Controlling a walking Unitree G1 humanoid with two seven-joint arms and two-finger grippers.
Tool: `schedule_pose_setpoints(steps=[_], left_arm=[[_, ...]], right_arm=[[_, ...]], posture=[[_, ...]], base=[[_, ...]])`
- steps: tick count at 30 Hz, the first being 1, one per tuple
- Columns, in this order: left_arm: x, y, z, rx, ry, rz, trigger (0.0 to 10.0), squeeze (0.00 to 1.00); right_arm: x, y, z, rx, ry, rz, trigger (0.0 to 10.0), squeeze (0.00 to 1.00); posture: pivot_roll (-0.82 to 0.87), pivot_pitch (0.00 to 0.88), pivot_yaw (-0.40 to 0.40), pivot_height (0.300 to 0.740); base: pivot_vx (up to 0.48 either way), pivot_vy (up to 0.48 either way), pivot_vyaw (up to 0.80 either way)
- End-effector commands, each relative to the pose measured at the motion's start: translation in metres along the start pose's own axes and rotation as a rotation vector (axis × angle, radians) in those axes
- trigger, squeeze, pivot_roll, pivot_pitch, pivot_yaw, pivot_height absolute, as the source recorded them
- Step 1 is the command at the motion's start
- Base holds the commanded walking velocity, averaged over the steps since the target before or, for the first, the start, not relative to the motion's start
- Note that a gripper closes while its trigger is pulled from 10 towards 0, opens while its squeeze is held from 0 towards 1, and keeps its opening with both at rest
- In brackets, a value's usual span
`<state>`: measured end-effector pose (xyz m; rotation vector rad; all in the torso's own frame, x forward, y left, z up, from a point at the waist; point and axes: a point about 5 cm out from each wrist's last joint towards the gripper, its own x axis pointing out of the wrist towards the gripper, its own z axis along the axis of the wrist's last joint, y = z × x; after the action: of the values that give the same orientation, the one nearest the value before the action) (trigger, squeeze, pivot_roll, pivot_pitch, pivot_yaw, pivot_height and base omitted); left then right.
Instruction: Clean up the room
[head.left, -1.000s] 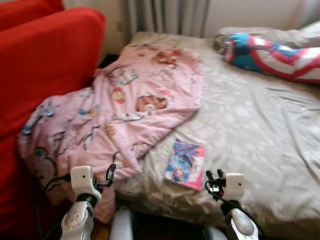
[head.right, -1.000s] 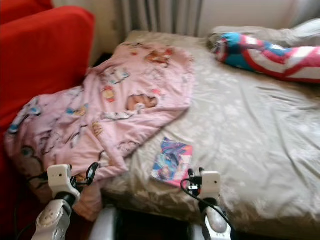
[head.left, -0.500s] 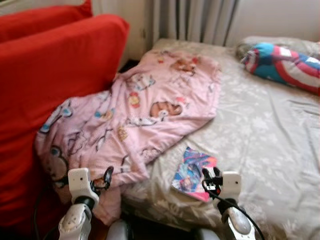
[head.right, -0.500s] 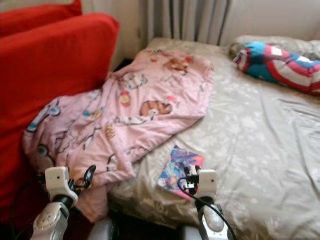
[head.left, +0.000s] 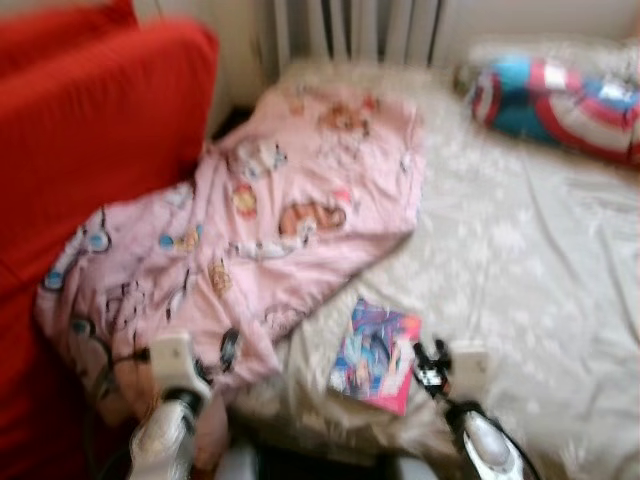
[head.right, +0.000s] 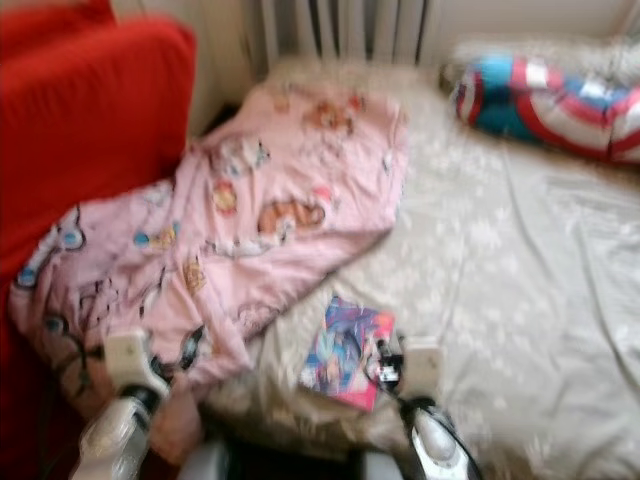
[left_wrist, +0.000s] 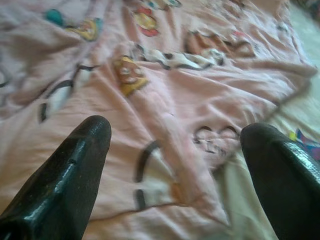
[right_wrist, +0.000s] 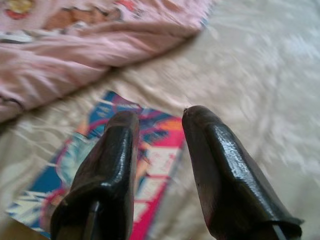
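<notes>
The bright pink-and-blue picture book (head.left: 375, 354) lies just ahead-left of the right gripper (right_wrist: 159, 116), fingers narrowly parted; left gripper (left_wrist: 175, 140) spread wide over the pink cartoon-print blanket (head.left: 250, 240)

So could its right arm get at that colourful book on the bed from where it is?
Probably yes. The right gripper hangs just beside the book, which lies flat on the bed sheet, apart from the pink blanket. Nothing lies between them, though its narrowly parted fingers would need opening.

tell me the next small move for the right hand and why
Probably ease the right hand down and forward onto the book. The book lies flat on the bed just beyond its fingertips, which stand slightly apart and hold nothing. The left hand, wide open, hovers over the blanket.
</notes>
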<state>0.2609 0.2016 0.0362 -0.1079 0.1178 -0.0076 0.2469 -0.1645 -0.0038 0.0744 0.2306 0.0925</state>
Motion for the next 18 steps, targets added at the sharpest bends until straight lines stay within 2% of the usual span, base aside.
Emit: schedule_pose_setpoints(steps=[1, 3, 10, 18], left_arm=[[-0.007, 0.014, -0.003, 0.004, 0.023, 0.045, 10.0, 0.00], [-0.006, 0.014, -0.003, 0.004, 0.020, 0.044, 10.0, 0.00], [-0.001, 0.007, 0.002, 0.002, 0.005, 0.015, 10.0, 0.00], [0.008, -0.003, 0.011, 0.013, -0.028, -0.027, 10.0, 0.00]], right_arm=[[0.007, 0.015, 0.005, 0.012, -0.017, 0.054, 10.0, 0.00], [0.007, 0.017, 0.003, 0.039, 0.002, 0.061, 10.0, 0.00], [0.016, 0.019, 0.002, 0.049, 0.037, 0.079, 10.0, 0.00], [0.034, 0.022, 0.020, 0.050, -0.001, 0.053, 10.0, 0.00]], posture=[[-0.02, 0.107, -0.031, 0.630], [-0.02, 0.112, -0.031, 0.630], [-0.01, 0.130, -0.031, 0.630], [0.01, 0.155, -0.028, 0.630]], base=[[0.285, 0.000, 0.80], [0.131, 0.000, 0.00], [0.000, 0.000, 0.00], [0.000, 0.000, 0.00]])
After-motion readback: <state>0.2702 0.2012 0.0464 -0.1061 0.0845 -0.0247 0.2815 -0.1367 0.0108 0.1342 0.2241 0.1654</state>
